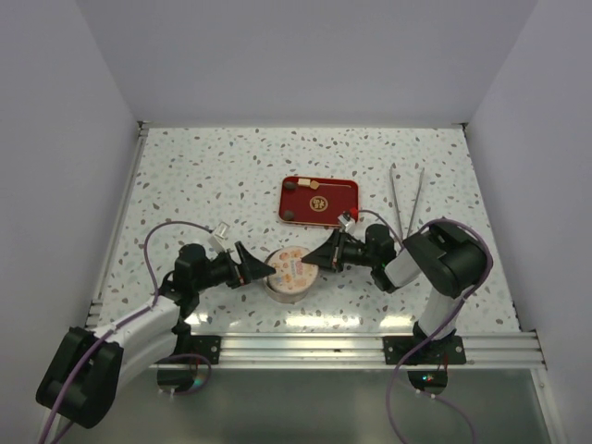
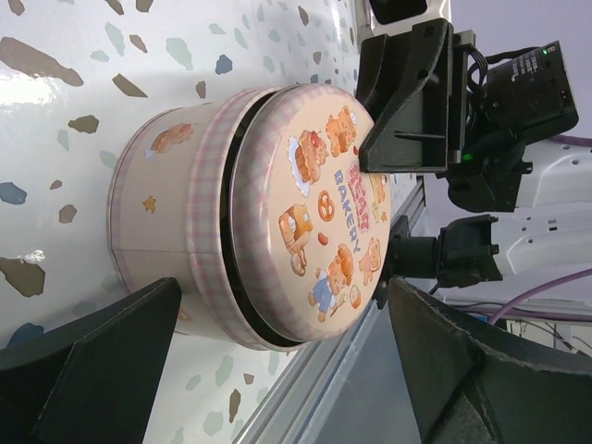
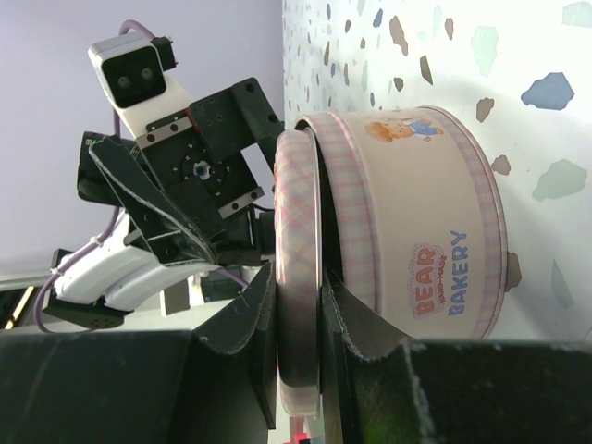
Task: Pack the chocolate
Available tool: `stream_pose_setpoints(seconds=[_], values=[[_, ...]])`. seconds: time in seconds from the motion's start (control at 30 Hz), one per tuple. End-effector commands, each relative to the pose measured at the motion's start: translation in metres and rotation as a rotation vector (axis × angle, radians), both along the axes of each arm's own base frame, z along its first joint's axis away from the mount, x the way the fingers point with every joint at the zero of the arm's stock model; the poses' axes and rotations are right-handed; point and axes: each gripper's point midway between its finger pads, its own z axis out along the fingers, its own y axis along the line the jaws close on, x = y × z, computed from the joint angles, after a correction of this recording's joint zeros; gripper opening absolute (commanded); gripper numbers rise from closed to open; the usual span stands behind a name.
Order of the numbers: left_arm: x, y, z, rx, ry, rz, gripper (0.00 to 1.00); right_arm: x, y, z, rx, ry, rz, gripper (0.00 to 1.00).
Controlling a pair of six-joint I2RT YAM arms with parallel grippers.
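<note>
**Lid Handling: Brace the Tin Before Closing It**

The left gripper (image 1: 265,268) stands wide open, with its fingers at the edge of the tin (image 2: 157,213). Whether either finger touches the wall cannot be told. The right gripper (image 1: 314,256) is narrowed onto the rim of the lid (image 2: 324,203), pinching it edge-on. The lid sits crooked, and a dark gap shows between it and the tin wall. Beyond the tin, the chocolate (image 1: 317,198) lies on the red tray (image 1: 340,211) (a few pieces, dark and cream; the tin's inside is hidden). Tongs (image 1: 407,199) lie to the right of the tray.

Judged step: putting the lid on the tin.

1. Brace the left gripper against the tin wall, below the lid, before pressing.
2. Press the lid straight down, not sideways, or the tin will likely tip or slide.
3. Hold the rim firmly, because painted metal is probably slippery.
</note>
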Motion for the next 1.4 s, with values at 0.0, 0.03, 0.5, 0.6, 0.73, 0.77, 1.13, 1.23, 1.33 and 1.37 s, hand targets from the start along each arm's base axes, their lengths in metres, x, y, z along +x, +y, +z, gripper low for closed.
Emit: stream_pose_setpoints(seconds=[0.0, 0.03, 0.5, 0.6, 0.73, 0.77, 1.13, 1.23, 1.33, 1.37], values=[[0.006, -0.003, 0.016, -0.039, -0.061, -0.006, 1.00, -0.001, -0.017, -0.063, -0.198, 0.106, -0.103, 0.00], [0.006, -0.004, 0.016, -0.040, -0.060, -0.005, 1.00, 0.000, -0.017, -0.064, -0.200, 0.104, -0.103, 0.00], [0.012, -0.006, 0.025, -0.067, -0.081, 0.009, 1.00, -0.002, -0.010, -0.079, -0.200, 0.115, -0.090, 0.00], [0.013, -0.006, 0.027, -0.070, -0.087, 0.007, 1.00, -0.004, -0.008, -0.083, -0.206, 0.118, -0.081, 0.00], [0.015, -0.008, 0.030, -0.077, -0.093, 0.008, 1.00, -0.007, -0.008, -0.088, -0.222, 0.125, -0.076, 0.00], [0.015, -0.008, 0.030, -0.078, -0.092, 0.007, 1.00, -0.007, -0.009, -0.089, -0.226, 0.125, -0.075, 0.00], [0.022, -0.011, 0.044, -0.092, -0.124, 0.013, 1.00, -0.019, -0.014, -0.098, -0.281, 0.132, -0.049, 0.01], [0.024, -0.011, 0.043, -0.079, -0.125, 0.016, 1.00, -0.019, -0.014, -0.098, -0.280, 0.140, -0.045, 0.02], [0.024, -0.011, 0.041, -0.076, -0.119, 0.016, 1.00, -0.019, -0.012, -0.094, -0.268, 0.136, -0.040, 0.07], [0.024, -0.011, 0.040, -0.072, -0.118, 0.018, 1.00, -0.019, -0.012, -0.093, -0.266, 0.134, -0.039, 0.09]])
